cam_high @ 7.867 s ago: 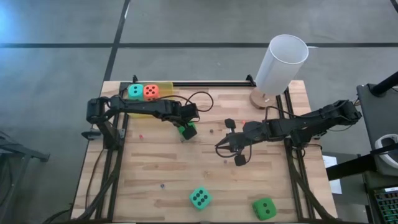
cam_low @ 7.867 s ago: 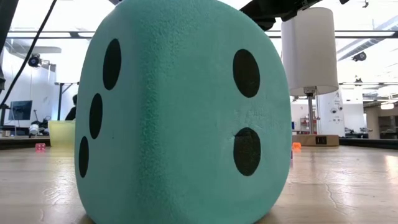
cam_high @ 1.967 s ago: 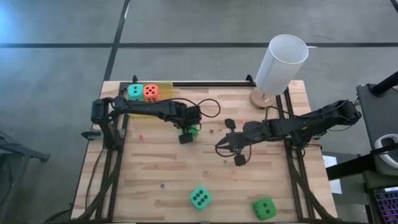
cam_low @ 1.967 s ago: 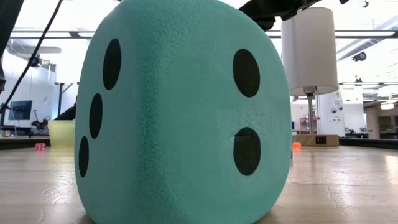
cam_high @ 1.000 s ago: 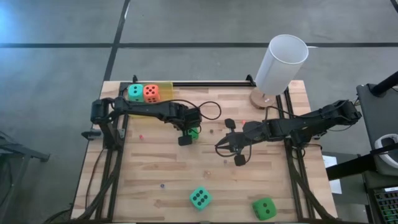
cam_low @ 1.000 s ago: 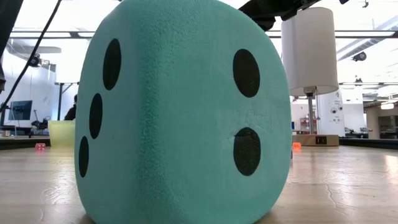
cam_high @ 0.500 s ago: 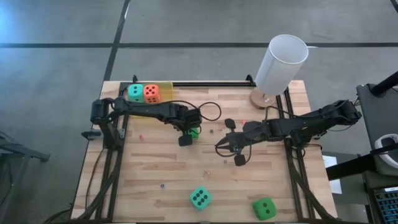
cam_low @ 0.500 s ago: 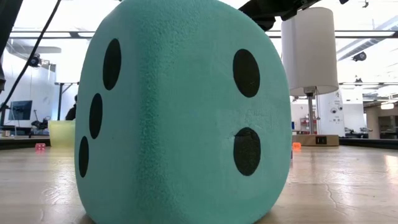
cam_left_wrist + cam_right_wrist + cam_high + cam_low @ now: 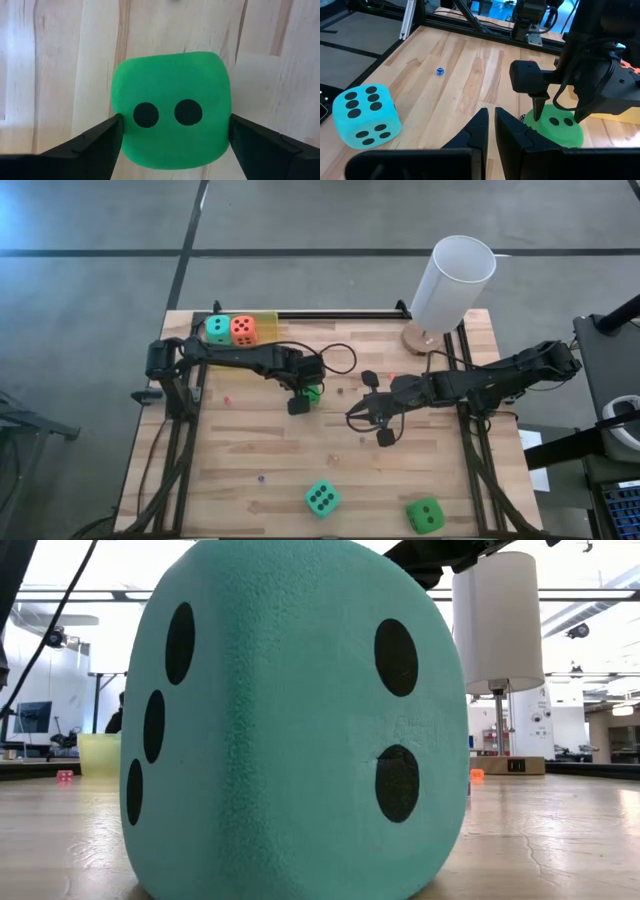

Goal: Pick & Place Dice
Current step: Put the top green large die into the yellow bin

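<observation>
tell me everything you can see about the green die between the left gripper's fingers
The green die is a bright green, soft-looking foam cube with rounded corners and black pips; the face toward the left wrist camera shows two. It is held above the wooden table near the middle. The left gripper holds it, one dark finger against each side. The right wrist view shows it held off the wood by that gripper.

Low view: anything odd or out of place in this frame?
Yes. A teal die sits right against the low camera and blocks most of the table. From above it is the one near the front edge, beside a green die, far from the tray.
</observation>
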